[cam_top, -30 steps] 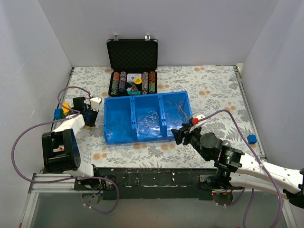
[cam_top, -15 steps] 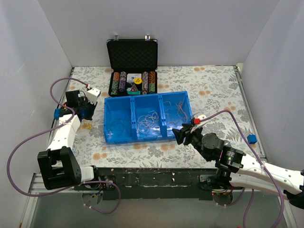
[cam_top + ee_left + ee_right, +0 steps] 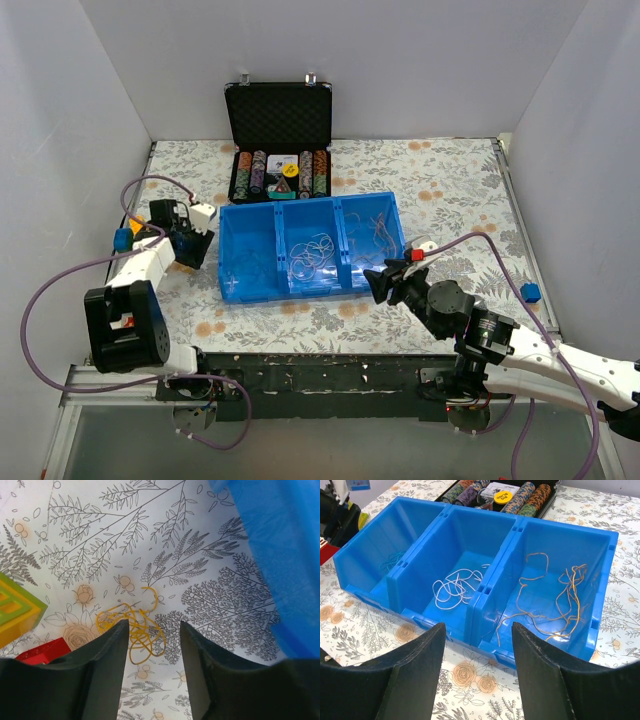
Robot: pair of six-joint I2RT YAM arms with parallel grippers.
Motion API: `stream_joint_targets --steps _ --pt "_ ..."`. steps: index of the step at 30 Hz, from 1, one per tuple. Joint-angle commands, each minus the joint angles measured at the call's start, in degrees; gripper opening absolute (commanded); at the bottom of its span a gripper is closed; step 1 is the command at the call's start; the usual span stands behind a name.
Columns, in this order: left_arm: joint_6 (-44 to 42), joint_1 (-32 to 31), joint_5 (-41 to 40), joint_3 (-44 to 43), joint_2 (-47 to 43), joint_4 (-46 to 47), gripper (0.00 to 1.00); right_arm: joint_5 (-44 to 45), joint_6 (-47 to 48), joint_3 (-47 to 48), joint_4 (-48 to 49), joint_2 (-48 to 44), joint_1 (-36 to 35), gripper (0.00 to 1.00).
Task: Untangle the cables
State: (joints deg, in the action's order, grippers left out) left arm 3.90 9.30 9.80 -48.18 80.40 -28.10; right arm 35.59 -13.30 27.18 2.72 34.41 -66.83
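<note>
The blue tray (image 3: 570, 528) is smooth, faintly glossy plastic. The floral table cover (image 3: 220, 605) looks matt, perhaps printed cloth. The yellow cables (image 3: 140, 630) are thin, smooth, rubbery cord.

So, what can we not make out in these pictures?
- Left wrist view: yellow rubber-like cord loops, part hidden behind left gripper.
- Left wrist view: red block, partly hidden by same gripper.
- Right wrist view: thin blue cords in blue plastic tray, too faint to count.

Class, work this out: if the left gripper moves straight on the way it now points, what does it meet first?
Probably the yellow cables, lying on the table just ahead of the open left gripper.
</note>
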Motion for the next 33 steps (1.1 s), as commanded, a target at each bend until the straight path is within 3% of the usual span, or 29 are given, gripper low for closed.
stream_joint_targets --steps 1,4,14,22,27,33 --pt "0.8 0.5 -2.2 1.2 2.1 3.5 0.38 1.0 0.6 -0.6 0.4 -1.2 0.1 0.63" --pt "0.4 0.4 -3.2 2.3 3.2 5.2 0.35 1.2 0.4 -0.6 -0.3 -1.5 0.2 0.63" --pt "-1.1 0.5 -3.7 4.3 1.3 6.9 0.41 1.3 0.2 -0.6 -0.6 -1.4 0.3 0.63" --pt "-3.5 0.4 -4.1 7.5 -0.4 8.0 0.0 1.1 0.0 -0.6 -0.5 -1.2 0.3 0.62" --pt "-3.6 0.5 -3.2 7.1 -1.6 7.1 0.0 1.2 -0.1 -0.8 -0.9 -1.6 0.3 0.62" --pt "0.4 -0.2 5.6 -2.0 -6.7 -0.2 0.0 1.3 -0.3 -1.3 -0.9 -1.9 0.3 0.61"
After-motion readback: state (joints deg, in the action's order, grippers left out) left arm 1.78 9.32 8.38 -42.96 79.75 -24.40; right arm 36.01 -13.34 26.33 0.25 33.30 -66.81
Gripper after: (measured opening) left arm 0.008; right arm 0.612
